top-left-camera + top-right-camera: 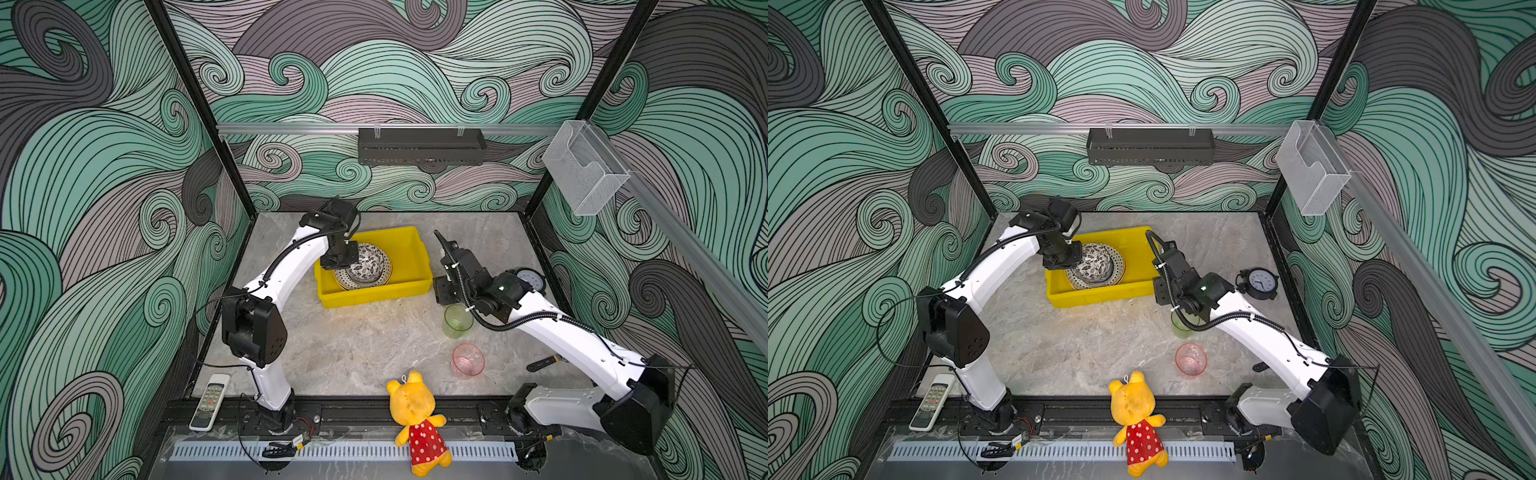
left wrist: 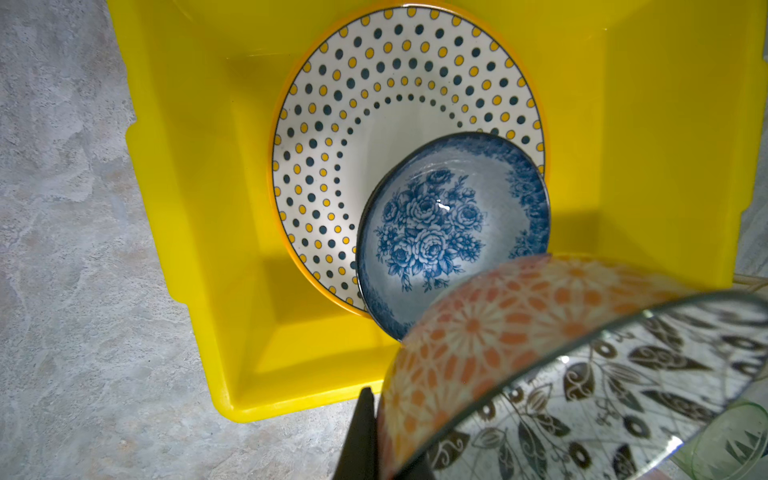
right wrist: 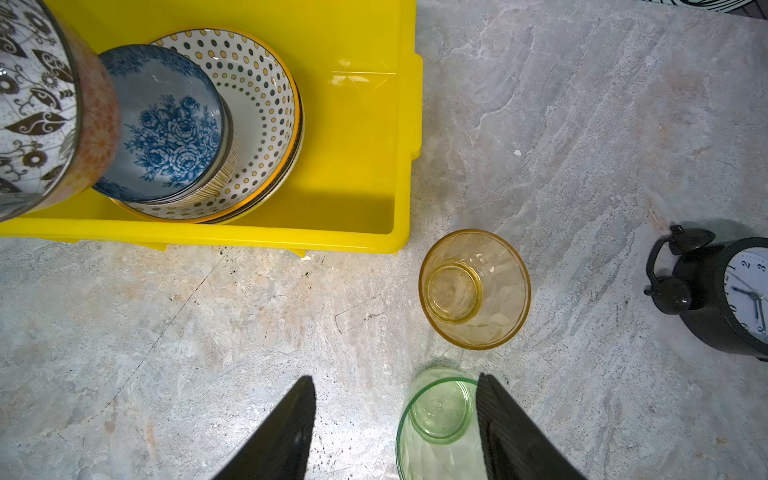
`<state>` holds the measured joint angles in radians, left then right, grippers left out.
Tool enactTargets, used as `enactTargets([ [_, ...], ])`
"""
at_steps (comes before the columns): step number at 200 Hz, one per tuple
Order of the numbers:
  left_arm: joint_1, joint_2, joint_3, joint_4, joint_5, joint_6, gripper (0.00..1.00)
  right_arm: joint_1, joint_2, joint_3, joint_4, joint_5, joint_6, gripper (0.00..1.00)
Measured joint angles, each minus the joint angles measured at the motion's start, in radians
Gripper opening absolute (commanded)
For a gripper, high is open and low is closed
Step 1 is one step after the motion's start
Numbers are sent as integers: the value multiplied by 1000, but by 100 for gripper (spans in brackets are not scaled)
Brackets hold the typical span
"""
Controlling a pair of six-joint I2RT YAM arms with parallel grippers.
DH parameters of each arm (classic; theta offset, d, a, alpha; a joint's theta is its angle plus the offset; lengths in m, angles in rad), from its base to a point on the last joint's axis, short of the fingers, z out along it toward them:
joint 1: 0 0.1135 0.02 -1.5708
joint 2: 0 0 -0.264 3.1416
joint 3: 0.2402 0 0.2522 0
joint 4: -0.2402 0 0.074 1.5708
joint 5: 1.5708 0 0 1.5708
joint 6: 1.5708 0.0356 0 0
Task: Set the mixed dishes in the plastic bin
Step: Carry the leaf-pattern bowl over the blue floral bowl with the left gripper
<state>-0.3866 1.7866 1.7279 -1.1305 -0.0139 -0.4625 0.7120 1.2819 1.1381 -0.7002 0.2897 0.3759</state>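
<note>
So, plates + floral bowl in yellow bin, my L claw grips leafy bowl, R claw open, 3 cups to go.

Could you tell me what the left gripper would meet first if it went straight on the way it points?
Probably the blue bowl, stacked above the dotted plate in the bin. The leafy bowl that the left gripper holds would touch it before the fingers do, though depth is hard to judge.
</note>
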Motion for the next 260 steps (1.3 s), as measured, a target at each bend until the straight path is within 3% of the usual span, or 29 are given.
enactTargets([
  [260, 31, 174, 90, -37, 47, 0, 0, -28, 8, -6, 0, -23, 0, 64],
])
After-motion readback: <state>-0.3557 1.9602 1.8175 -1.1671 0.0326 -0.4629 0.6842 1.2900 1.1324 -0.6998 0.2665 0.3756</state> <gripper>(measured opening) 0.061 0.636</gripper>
